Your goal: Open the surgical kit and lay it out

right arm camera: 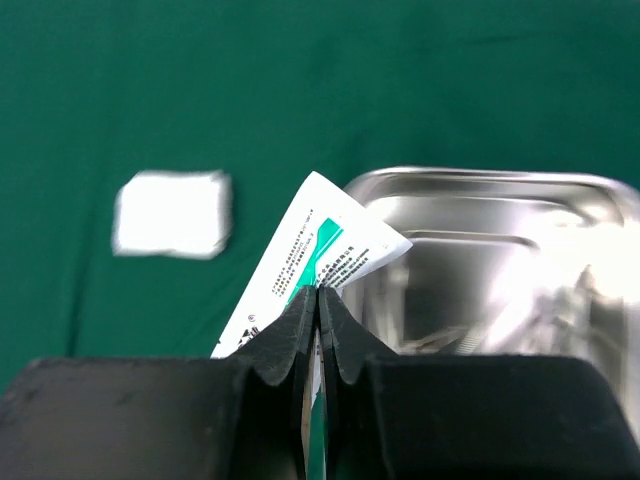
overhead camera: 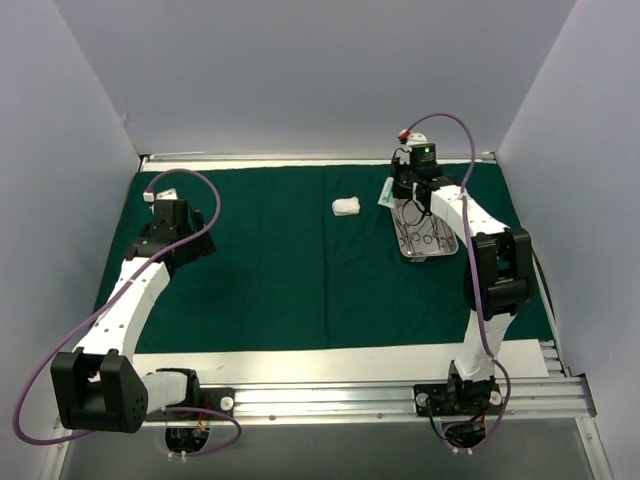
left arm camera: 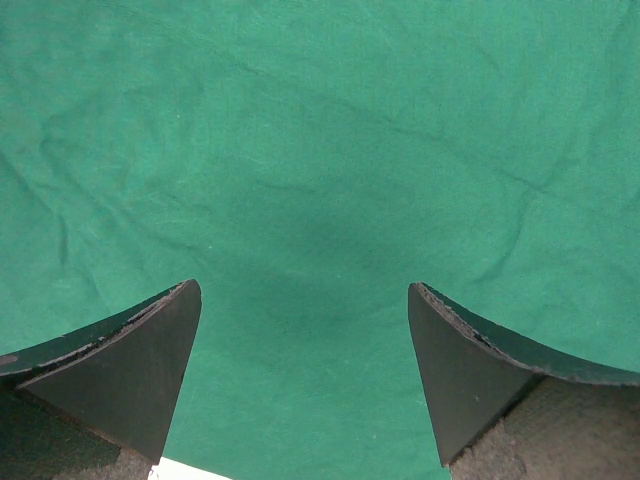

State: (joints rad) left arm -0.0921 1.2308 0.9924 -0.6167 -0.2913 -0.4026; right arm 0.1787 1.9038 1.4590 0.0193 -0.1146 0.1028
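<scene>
Dark green drape [overhead camera: 280, 290] is spread flat over the table, enclosed by grey walls [overhead camera: 300, 70]. Steel tray [overhead camera: 420, 256] is set far right, gauze wad [overhead camera: 346, 207] nearby. Right gripper [right arm camera: 318, 292] is clamped on the packet [right arm camera: 298, 245]; left gripper [left arm camera: 302, 290] stands apart over cloth.

I see the dark green drape [overhead camera: 270, 270] spread flat, the shiny tray [overhead camera: 427, 257] holding instruments [overhead camera: 420, 238] at upper right, the gauze wad [overhead camera: 346, 207] left of it, the white-green packet [right arm camera: 300, 250] pinched in my right gripper [right arm camera: 318, 296].
</scene>
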